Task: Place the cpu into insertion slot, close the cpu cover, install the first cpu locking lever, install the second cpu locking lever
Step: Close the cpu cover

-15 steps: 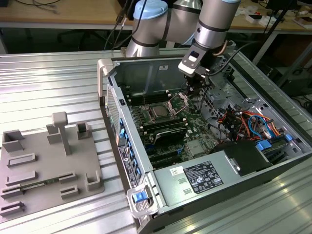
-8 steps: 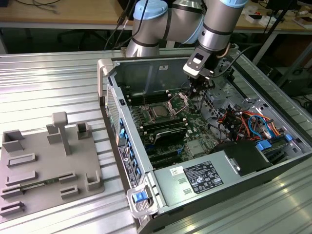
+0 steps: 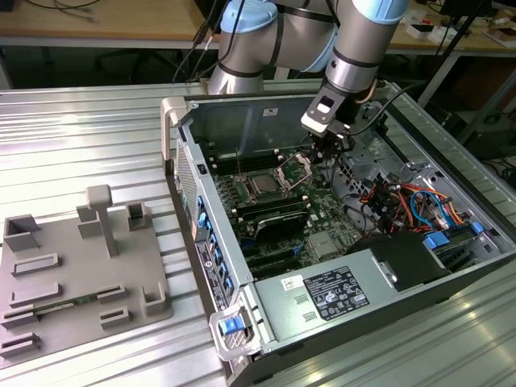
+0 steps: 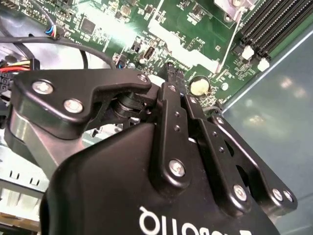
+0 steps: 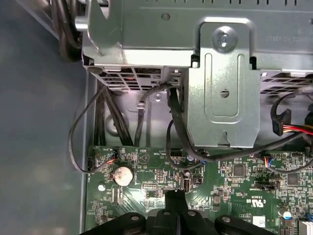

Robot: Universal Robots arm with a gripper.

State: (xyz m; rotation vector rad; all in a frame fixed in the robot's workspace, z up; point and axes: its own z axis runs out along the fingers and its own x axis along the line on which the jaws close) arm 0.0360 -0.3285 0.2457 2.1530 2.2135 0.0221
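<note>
Nearest the lens in the second wrist view is the gripper [image 4: 169, 73], its black linkage bars converging on two fingers drawn together into one narrow tip, with nothing visible between them. That tip hangs over the green circuit board [image 4: 195, 29], near a coin cell [image 4: 199, 86] and well apart from the memory slots [image 4: 274, 24]. In the exterior view the arm reaches down into the open computer case [image 3: 242, 121], and the gripper hangs just beside the cpu cover [image 3: 294, 169], on the exterior view's right of it; whether it touches the frame cannot be told. The cpu [image 3: 262, 185] lies flat, silvery top up, seemingly seated in the insertion slot [image 3: 278, 192], while the cover stands raised on its hinge, tilted away from the chip. The placing looks done, and closing the cover looks to be the step in hand. To do it well, the closed tip serves as a pusher: it should meet the frame on its free edge, far from the hinge, and follow the hinge's arc rather than press straight down, so the plate folds flat around the chip without scraping it. A crooked chip would jam under the frame, so level seating matters. Loose cables [image 5: 98, 132] by the drive cage [image 5: 220, 83] deserve a wide berth
</note>
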